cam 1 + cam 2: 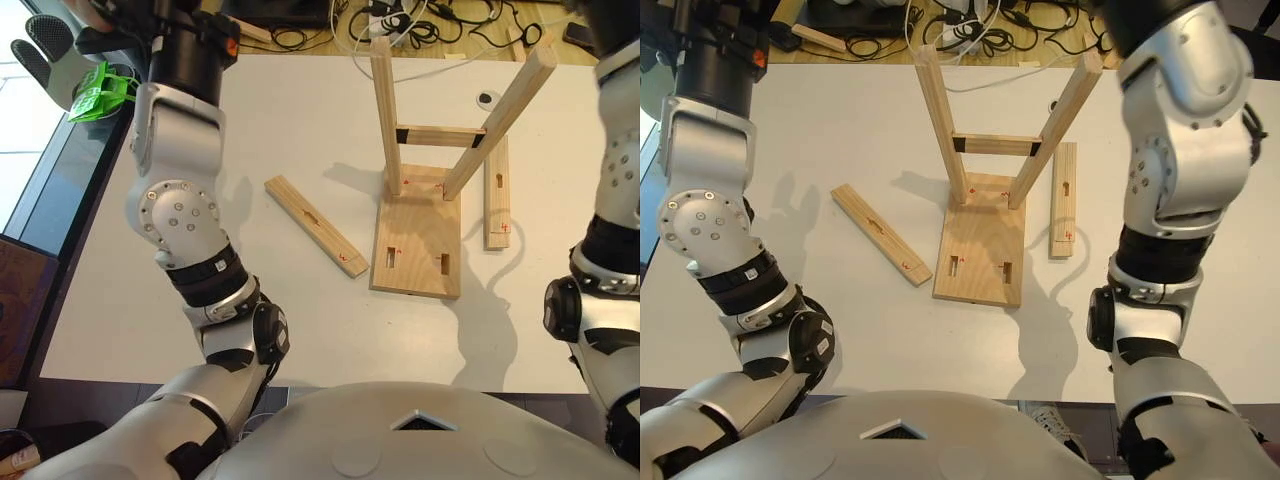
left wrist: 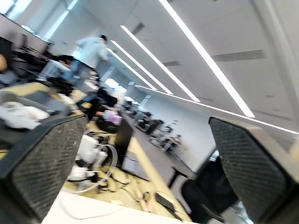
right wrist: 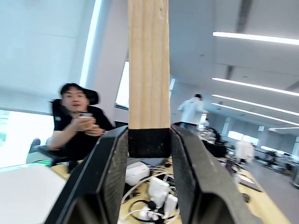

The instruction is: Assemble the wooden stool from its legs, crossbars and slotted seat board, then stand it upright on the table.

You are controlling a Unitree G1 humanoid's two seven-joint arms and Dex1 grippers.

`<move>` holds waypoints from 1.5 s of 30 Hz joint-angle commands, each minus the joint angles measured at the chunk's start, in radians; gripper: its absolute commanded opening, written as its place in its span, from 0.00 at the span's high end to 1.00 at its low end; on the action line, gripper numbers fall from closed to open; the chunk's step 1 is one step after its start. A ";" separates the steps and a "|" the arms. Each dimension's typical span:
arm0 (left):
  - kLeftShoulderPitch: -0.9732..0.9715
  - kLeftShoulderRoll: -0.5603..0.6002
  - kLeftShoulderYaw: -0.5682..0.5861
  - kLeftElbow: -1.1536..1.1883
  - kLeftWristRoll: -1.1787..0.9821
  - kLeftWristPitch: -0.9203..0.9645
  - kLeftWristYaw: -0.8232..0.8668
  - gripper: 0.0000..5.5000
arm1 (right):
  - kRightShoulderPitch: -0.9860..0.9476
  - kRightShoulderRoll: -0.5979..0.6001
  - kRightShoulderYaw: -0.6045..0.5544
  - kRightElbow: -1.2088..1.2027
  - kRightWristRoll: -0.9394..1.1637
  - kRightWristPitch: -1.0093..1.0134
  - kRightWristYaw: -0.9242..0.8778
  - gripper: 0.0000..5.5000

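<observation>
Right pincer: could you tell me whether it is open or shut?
Shut on a wooden bar: both fingers press against its sides.

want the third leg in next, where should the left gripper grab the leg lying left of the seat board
Probably mid-length on the loose leg, fingers across its narrow width, coming straight down: it lies flat and diagonal, apart from the seat board, with both long edges free.

Left gripper [image 2: 148, 140] wide open; right gripper [image 3: 149, 134] clamped on wooden bar [image 3: 148, 70].
</observation>
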 commanded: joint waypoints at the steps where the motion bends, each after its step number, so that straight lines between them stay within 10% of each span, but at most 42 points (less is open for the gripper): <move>1: 0.047 0.045 -0.069 -0.076 -0.081 0.051 -0.097 0.13 | 0.056 -0.002 0.034 -0.082 0.125 0.130 0.073 0.77; 15: 0.083 0.130 -0.133 -0.116 -0.152 0.069 -0.141 0.13 | 0.151 -0.114 0.180 -0.147 0.045 0.091 0.184 0.77; 45: 0.136 0.127 -0.163 -0.105 -0.195 0.051 -0.084 0.92 | 0.185 -0.127 0.226 -0.117 -0.085 -0.052 0.246 0.77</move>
